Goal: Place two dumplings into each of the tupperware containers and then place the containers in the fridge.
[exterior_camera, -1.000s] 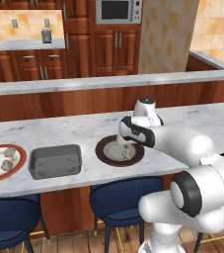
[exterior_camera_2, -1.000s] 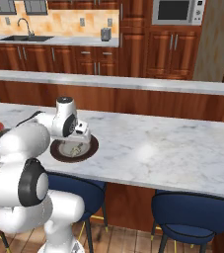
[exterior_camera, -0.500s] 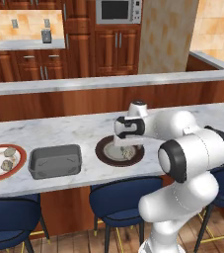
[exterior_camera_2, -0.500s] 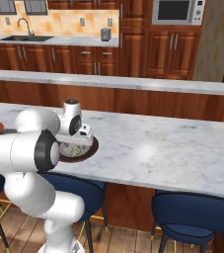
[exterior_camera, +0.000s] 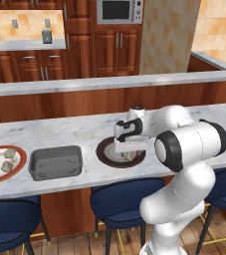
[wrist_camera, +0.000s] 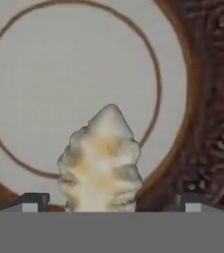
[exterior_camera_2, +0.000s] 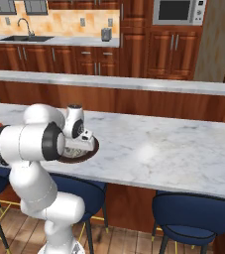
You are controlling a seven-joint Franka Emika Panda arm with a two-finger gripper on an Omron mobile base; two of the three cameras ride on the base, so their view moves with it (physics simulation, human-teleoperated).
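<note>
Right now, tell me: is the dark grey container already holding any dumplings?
No. In the left base view the dark grey container sits empty on the counter beside the red-rimmed plate.

A pale, ridged dumpling [wrist_camera: 101, 163] lies on the brown-rimmed plate [wrist_camera: 202, 113], at 6 o'clock, between the widely spread fingertips [wrist_camera: 33, 201] of the end effector [wrist_camera: 111, 203].

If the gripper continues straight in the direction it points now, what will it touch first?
Most likely the pale, lumpy dumpling lying between the open gripper's fingertips, on the round dark brown-rimmed plate. How near it is cannot be judged.
</note>
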